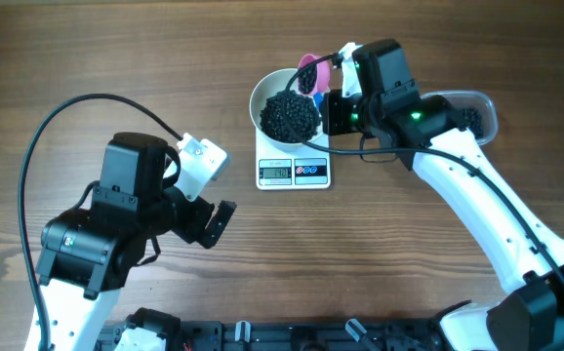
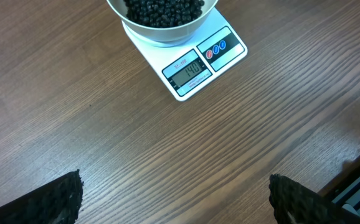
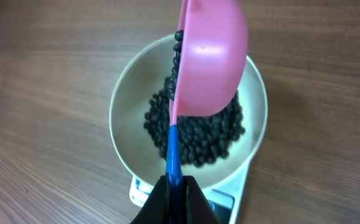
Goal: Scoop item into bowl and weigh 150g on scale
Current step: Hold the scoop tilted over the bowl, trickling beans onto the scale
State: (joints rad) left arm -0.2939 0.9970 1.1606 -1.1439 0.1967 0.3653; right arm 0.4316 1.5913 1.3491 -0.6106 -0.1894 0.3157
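Black bead-like pieces (image 1: 289, 115) lie heaped in the white bowl (image 1: 254, 105), which sits on the white digital scale (image 1: 294, 173). Over the bowl a pink scoop (image 3: 211, 56) hangs tipped on its side with a few beads along its lip. Its blue handle (image 3: 174, 155) is pinched between the closed fingers of the right gripper (image 3: 175, 185). Beside that arm a clear plastic tub (image 1: 484, 105) holds more beads. Over the wooden table (image 1: 116, 58) the left gripper (image 2: 177, 199) hovers, spread wide and empty, well apart from the scale.
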